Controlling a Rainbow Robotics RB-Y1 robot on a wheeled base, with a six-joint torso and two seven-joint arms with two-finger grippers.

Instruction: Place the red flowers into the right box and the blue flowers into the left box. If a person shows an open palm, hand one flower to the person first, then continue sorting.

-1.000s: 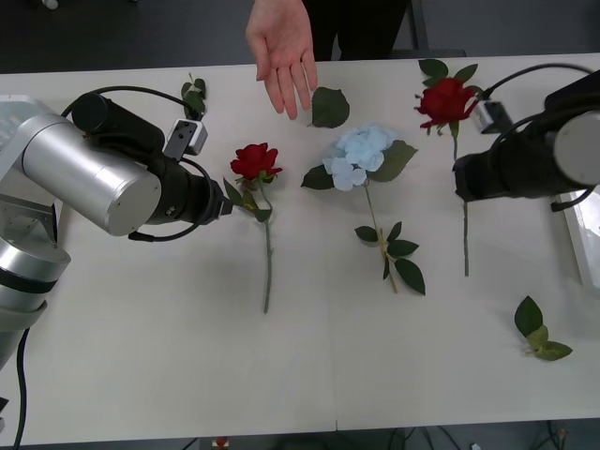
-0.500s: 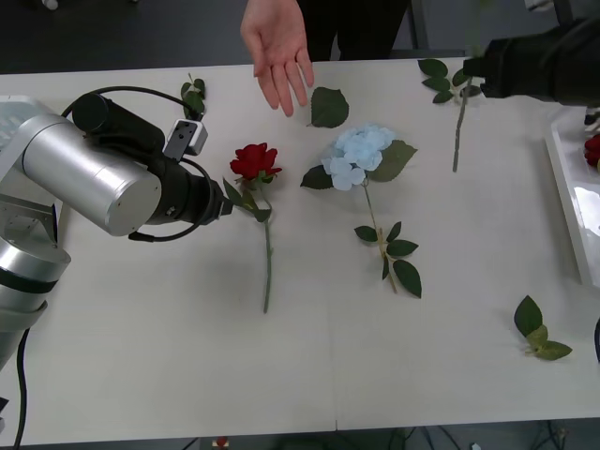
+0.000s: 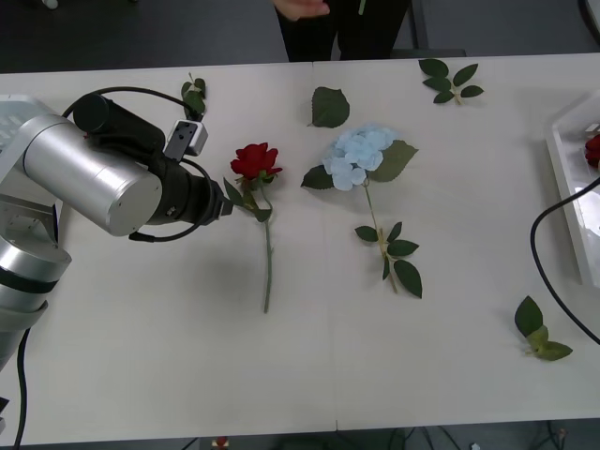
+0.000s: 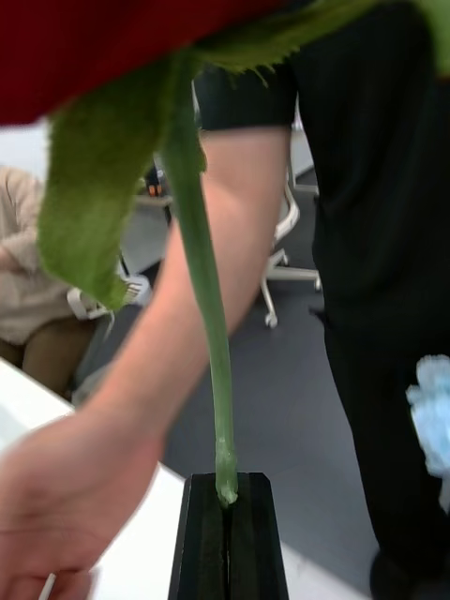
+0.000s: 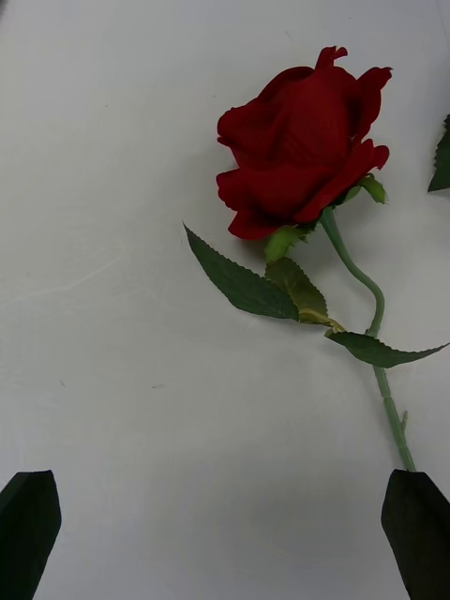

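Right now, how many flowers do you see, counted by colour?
Red roses: 3, with one on the table, one in the right box and one held in the right gripper
Blue hydrangeas: 2
Total: 5

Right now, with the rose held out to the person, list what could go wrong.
1. The right tool is shut partway along the rose stem; the heavy head could swing or slip out before the person's hand takes it.
2. The left tool waits open at the red rose on the table; closing now might catch leaves, not stem.
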